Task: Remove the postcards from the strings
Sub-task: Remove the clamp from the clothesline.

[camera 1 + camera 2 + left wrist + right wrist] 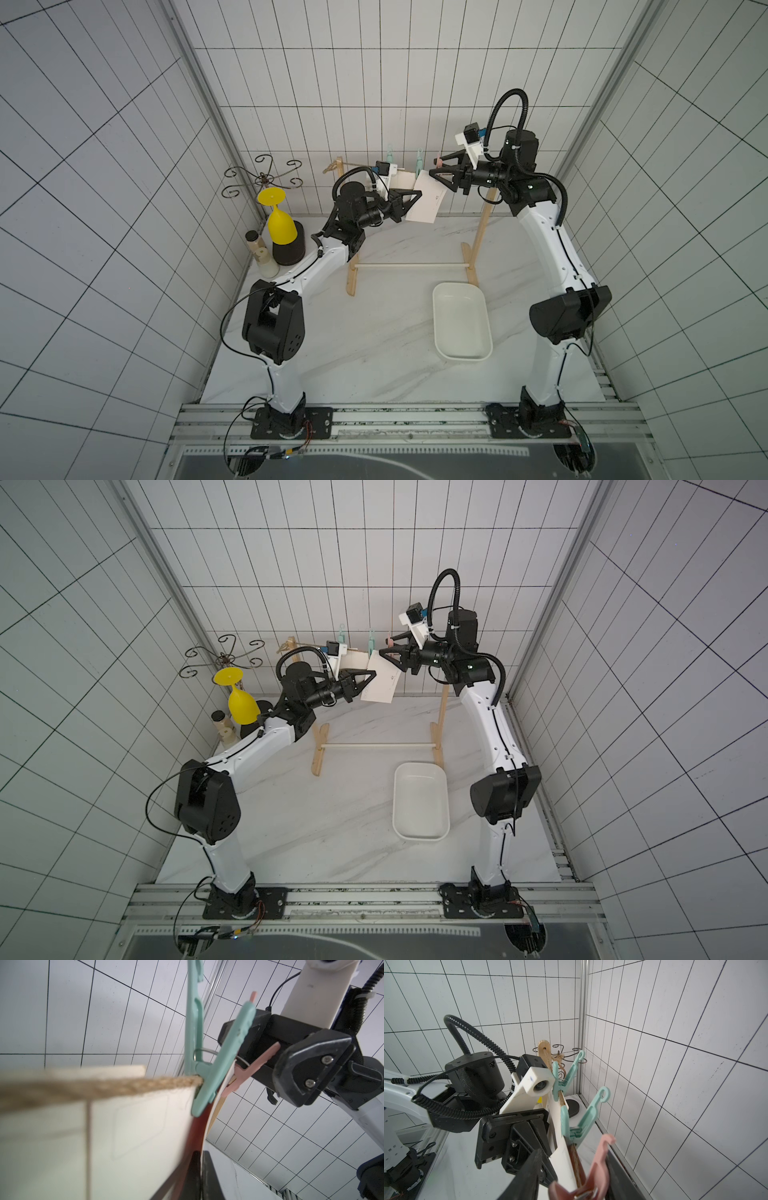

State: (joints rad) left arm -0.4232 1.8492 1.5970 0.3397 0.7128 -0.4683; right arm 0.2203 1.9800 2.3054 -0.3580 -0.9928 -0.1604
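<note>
We see left fingers [409,196] clamped shut on the tilted postcard [428,201] (edge grip), right fingers [442,179] part-open, pinching the pink peg [437,159].

Soft even light — edges bend, near rope [62,1088] blurred.

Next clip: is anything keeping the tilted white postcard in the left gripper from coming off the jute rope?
Yes. A pink plastic clothes peg pins the white paper postcard to the tan jute rope; the right gripper grips its handles. The left gripper pinches the card's edge.
</note>
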